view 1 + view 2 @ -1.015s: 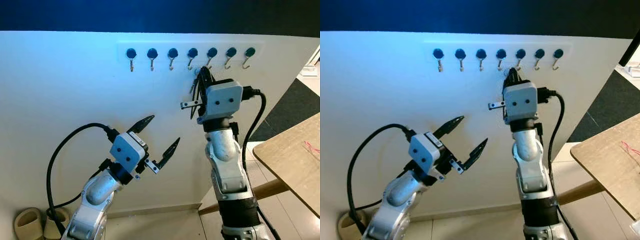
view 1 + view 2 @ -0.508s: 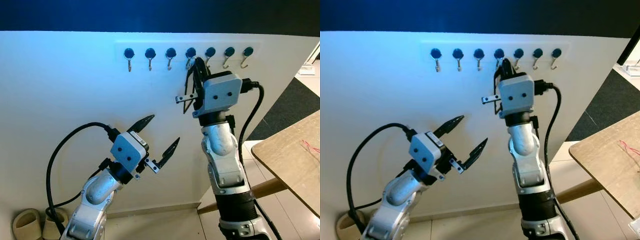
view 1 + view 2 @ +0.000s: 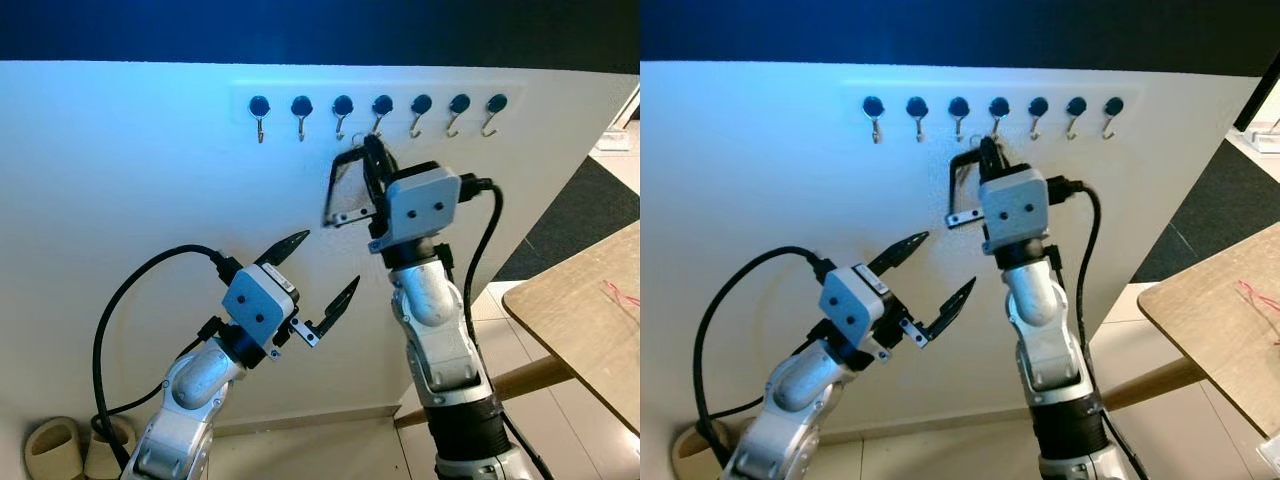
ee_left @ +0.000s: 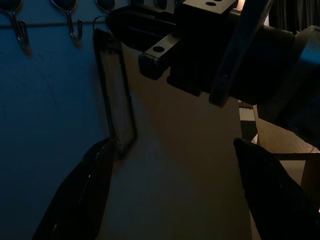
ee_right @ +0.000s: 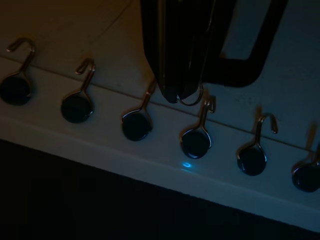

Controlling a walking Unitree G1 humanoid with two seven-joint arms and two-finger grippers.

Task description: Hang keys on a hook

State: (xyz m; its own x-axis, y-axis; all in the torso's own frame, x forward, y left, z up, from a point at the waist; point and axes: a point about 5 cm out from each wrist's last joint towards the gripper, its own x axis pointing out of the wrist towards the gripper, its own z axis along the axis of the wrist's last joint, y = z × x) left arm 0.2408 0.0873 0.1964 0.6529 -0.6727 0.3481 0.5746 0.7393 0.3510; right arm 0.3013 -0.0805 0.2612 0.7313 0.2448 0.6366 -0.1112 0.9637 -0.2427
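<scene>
A row of 7 hooks (image 3: 380,108) runs along a white rail (image 3: 240,95) near the top of a smooth white wall (image 3: 120,170). Each hook is a round dark disc with a thin, curved silver wire hanging below it.

The right gripper (image 3: 372,152) is raised to the rail, its 2 long black fingers pressed together on the keys (image 5: 191,96). In the right wrist view a thin metal key ring shows at the fingertips, just beside the curved wire of the hook (image 5: 199,131) in the middle of the row; whether ring and wire touch cannot be told. A black loop-shaped strap (image 3: 345,185) hangs from the gripper against the wall.

The left gripper (image 3: 320,280) hovers lower down and to the left, well apart from the hooks, its 2 tapered black fingers spread wide with nothing between them. A thick black cable (image 3: 110,320) loops from its wrist.

A pale wooden table (image 3: 590,310) corner stands at the right, and 2 beige slippers (image 3: 70,445) lie on the floor by the wall.
</scene>
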